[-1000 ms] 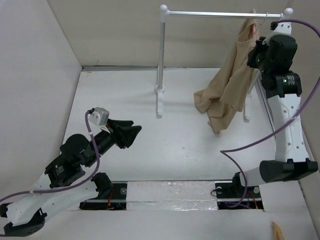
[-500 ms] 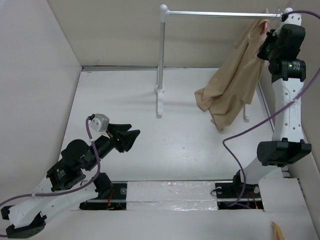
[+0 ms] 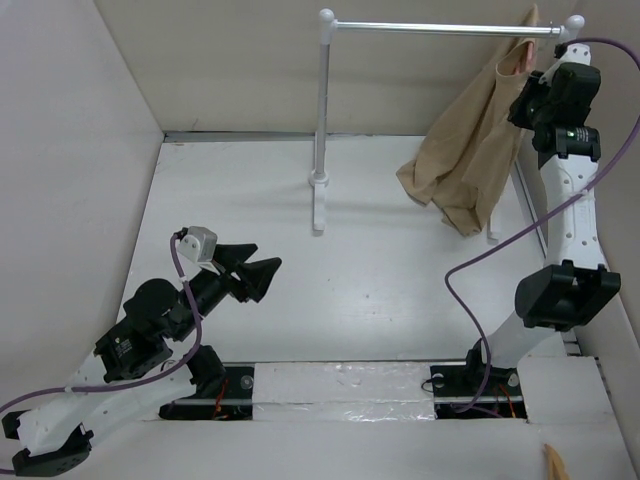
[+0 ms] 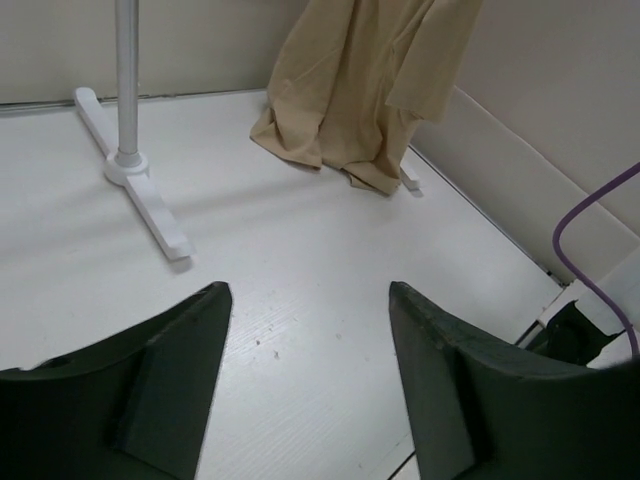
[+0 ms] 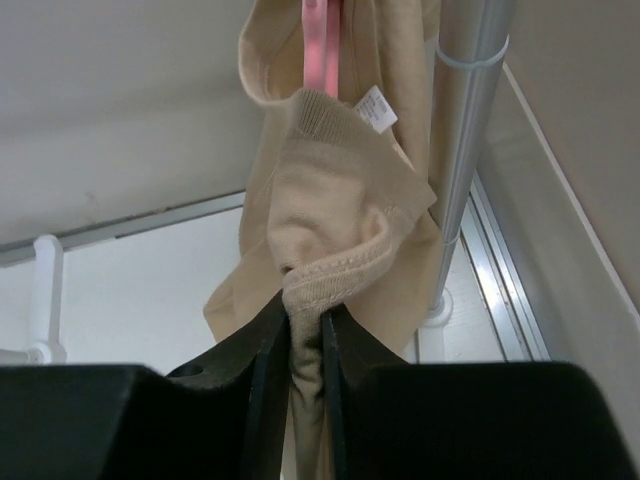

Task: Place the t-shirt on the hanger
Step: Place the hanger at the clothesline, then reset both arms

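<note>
Hanging at about one o'clock in the top view, the t-shirt point(image 3: 468, 150) looks soft, light and floppy, its long side pointing down. We pinch its thick neck edge, a good spot, in our right claw point(image 5: 303, 325), just under the pink hanger point(image 5: 318, 40). Our left claw point(image 4: 310, 300) sits wide open at nine o'clock, holding nothing.

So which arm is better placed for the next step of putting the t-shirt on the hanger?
Right. The right end effector is shut on the t-shirt just below the hanger, by the rack. The left end effector is open, far from the cloth.
</note>
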You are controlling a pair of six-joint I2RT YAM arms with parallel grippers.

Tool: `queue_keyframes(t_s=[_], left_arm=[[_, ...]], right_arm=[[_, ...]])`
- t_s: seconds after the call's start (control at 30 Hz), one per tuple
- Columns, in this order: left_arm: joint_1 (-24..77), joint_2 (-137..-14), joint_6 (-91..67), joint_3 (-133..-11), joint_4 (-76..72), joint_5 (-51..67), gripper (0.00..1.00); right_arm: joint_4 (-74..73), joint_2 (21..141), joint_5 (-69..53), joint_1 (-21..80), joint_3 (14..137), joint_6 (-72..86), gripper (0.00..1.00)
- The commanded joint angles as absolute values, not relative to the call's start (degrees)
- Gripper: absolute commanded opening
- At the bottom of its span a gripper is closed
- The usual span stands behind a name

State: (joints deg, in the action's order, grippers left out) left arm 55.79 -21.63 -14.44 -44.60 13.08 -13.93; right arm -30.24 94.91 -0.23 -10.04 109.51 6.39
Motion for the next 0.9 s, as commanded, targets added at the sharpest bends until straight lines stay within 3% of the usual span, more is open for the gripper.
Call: queue_keyframes(t_s=[0.0,0.03,0.13,0.3,0.33,0.37,0.4,0.47,0.63,0.77,0.87], left_arm=[[55.81,-22.06,-14.50,-44.21,10.28,-15.29,0.64],[55.81,-22.15,-14.50,-44.12,10.54,-15.73,0.66],[55.81,-22.15,-14.68,-43.95,10.46,-16.08,0.68],[55.81,-23.20,-14.50,-44.38,11.16,-18.19,0.76],[55.81,-23.38,-14.50,-44.73,11.42,-18.54,0.82],[55.81,-23.64,-14.33,-45.17,11.69,-19.15,0.86],[55.81,-24.25,-14.41,-45.52,11.95,-20.38,0.94],[55.81,-24.96,-14.68,-46.93,12.74,-21.79,0.99],[55.81,-29.43,-16.08,-50.78,14.41,-25.66,0.99],[55.81,-33.13,-16.61,-55.45,15.64,-26.81,0.99],[55.81,-34.45,-15.56,-59.49,13.46,-25.41,0.99]], right_arm=[[-26.99,91.33,-1.14,-10.46,107.06,8.08,0.31],[-26.11,88.97,-1.66,-10.46,106.01,8.78,0.46],[-22.68,85.09,-3.07,-10.46,101.53,12.03,0.66],[-17.50,75.17,-2.37,-10.46,95.19,18.54,0.82],[-17.06,73.67,-2.11,-9.85,93.45,18.98,0.94],[-16.18,72.09,-1.76,-8.97,92.73,19.68,0.98],[-15.82,68.85,-1.41,-8.96,92.03,19.86,1.00],[-14.33,65.76,-1.49,-7.56,90.01,19.43,1.00],[-12.66,50.59,-3.24,-3.96,84.30,19.25,1.00],[-8.62,36.18,-14.12,-3.25,77.88,20.13,1.00],[-12.54,25.71,-12.67,-3.25,77.25,18.29,1.00]])
